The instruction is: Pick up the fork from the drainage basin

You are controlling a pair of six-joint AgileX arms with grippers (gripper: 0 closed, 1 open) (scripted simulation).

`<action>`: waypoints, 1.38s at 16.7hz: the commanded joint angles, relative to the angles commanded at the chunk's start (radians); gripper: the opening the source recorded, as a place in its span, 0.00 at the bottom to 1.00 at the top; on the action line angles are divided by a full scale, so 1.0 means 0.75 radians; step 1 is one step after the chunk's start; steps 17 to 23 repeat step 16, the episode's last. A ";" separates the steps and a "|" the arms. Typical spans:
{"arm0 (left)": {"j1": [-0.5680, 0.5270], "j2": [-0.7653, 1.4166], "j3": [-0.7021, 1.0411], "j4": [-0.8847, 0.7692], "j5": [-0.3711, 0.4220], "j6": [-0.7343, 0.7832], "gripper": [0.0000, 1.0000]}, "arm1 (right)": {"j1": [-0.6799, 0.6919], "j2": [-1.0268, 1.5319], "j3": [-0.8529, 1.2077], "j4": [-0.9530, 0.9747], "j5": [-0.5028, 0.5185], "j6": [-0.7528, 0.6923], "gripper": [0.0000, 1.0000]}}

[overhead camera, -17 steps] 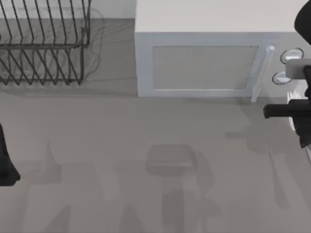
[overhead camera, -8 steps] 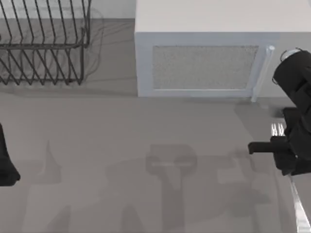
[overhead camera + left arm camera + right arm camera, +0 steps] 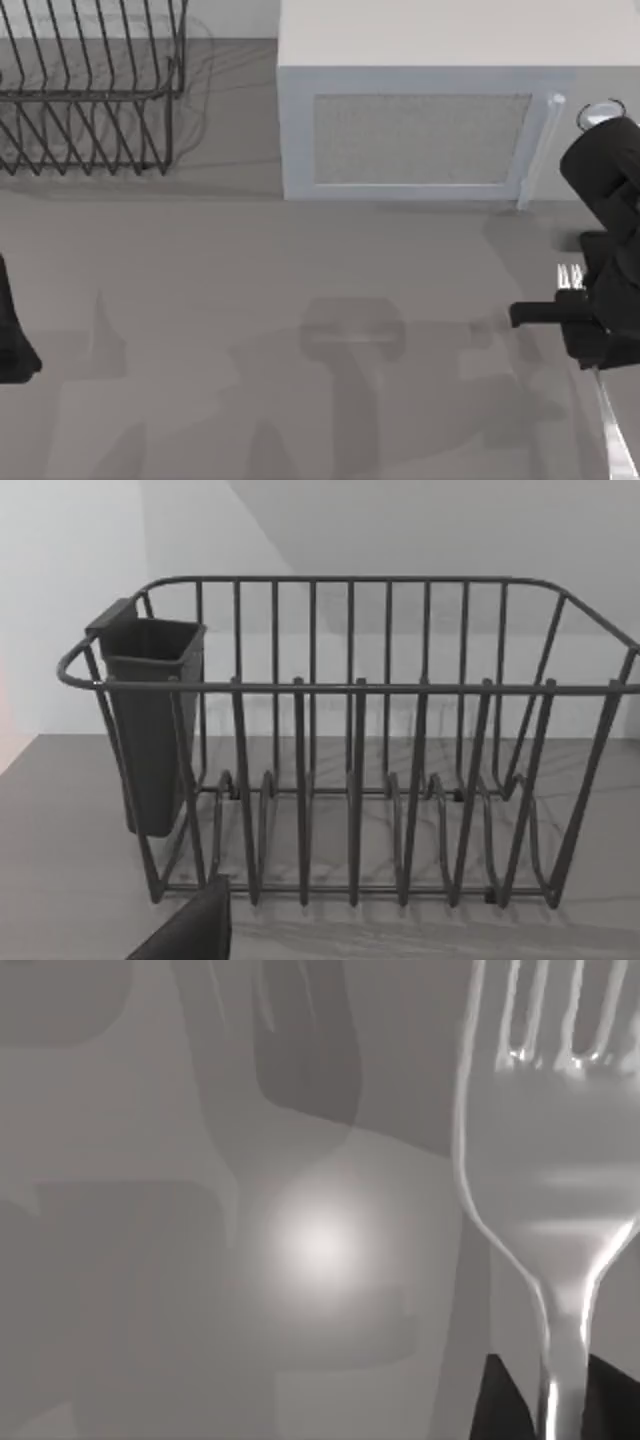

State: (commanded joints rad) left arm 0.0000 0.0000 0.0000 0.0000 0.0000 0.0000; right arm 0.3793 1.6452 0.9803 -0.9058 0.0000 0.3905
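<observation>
The right gripper (image 3: pixel 590 330), at the table's right edge, is closed on the fork (image 3: pixel 550 1210); the left arm sits parked at the left.

a dark wire dish rack (image 3: pixel 90 90) stands at the upper left of the top view, with a dark cutlery cup (image 3: pixel 150 720) hung on one end. a pale microwave (image 3: pixel 420 110) fills the upper middle and right, its handle (image 3: pixel 537 150) beside two round knobs (image 3: pixel 600 112).

Silvery fork (image 3: pixel 545 1210), pale tines; black right gripper (image 3: pixel 597 330) beside it; dark wire rack (image 3: pixel 350 740); white microwave (image 3: pixel 420 130), speckled window.
</observation>
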 joint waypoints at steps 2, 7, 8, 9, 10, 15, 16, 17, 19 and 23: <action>0.000 0.000 0.000 0.000 0.000 0.000 1.00 | 0.000 0.000 0.000 0.000 0.000 0.000 0.38; 0.000 0.000 0.000 0.000 0.000 0.000 1.00 | 0.000 0.000 0.000 0.000 0.000 0.000 0.75; 0.000 0.000 0.000 0.000 0.000 0.000 1.00 | 0.000 0.000 0.000 0.000 0.000 0.000 0.83; 0.000 0.000 0.000 0.000 0.000 0.000 1.00 | 0.000 0.000 0.000 0.000 0.000 0.000 0.90; 0.000 0.000 0.000 0.000 0.000 0.000 1.00 | 0.000 0.000 0.000 0.000 0.000 0.000 0.98; 0.000 0.000 0.000 0.000 0.000 0.000 1.00 | 0.000 0.000 0.000 0.000 0.000 0.000 1.00; 0.000 0.000 0.000 0.000 0.000 0.000 1.00 | 0.000 0.000 0.000 0.000 0.000 0.000 1.00; 0.000 0.000 0.000 0.000 0.000 0.000 1.00 | 0.000 0.000 0.000 0.000 0.000 0.000 1.00; 0.000 0.000 0.000 0.000 0.000 0.000 1.00 | 0.000 0.000 0.000 0.000 0.000 0.000 1.00; 0.000 0.000 0.000 0.000 0.000 0.000 1.00 | 0.000 0.000 0.000 0.000 0.000 0.000 1.00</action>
